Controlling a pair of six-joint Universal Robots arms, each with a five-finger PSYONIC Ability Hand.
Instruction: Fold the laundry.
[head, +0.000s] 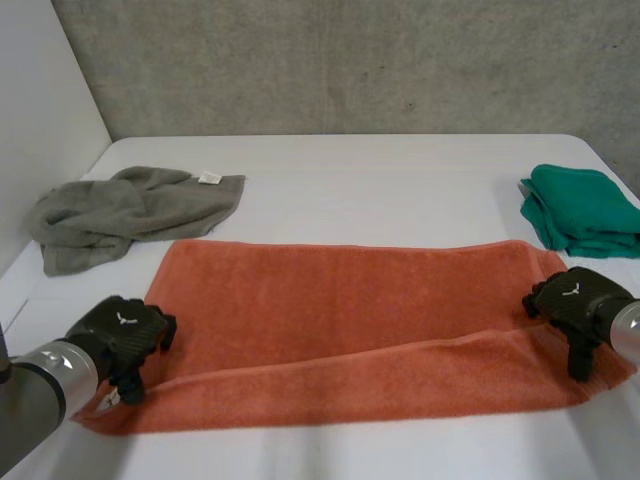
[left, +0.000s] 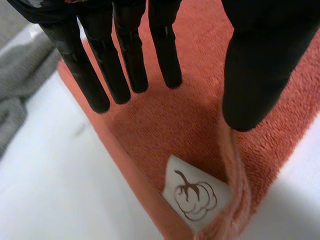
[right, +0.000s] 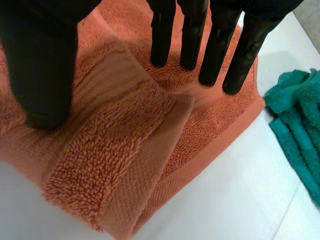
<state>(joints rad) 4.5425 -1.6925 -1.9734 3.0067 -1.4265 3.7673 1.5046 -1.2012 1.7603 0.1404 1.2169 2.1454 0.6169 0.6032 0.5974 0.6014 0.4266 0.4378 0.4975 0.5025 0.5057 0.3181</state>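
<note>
We show the orange towel (head: 350, 320) on the tabletop (head: 400, 190), near edge folded over; left robot hand (head: 125, 335) at its left end, right robot hand (head: 575, 298) at its right, both wide, holding nothing.

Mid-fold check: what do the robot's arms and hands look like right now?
The left arm and right arm are rounded grey metal tubes. The left hand and right hand are matte black and blocky, each with a small white mark on its back. The fingers are slim, segmented black rods; the thumb is thicker.
</note>
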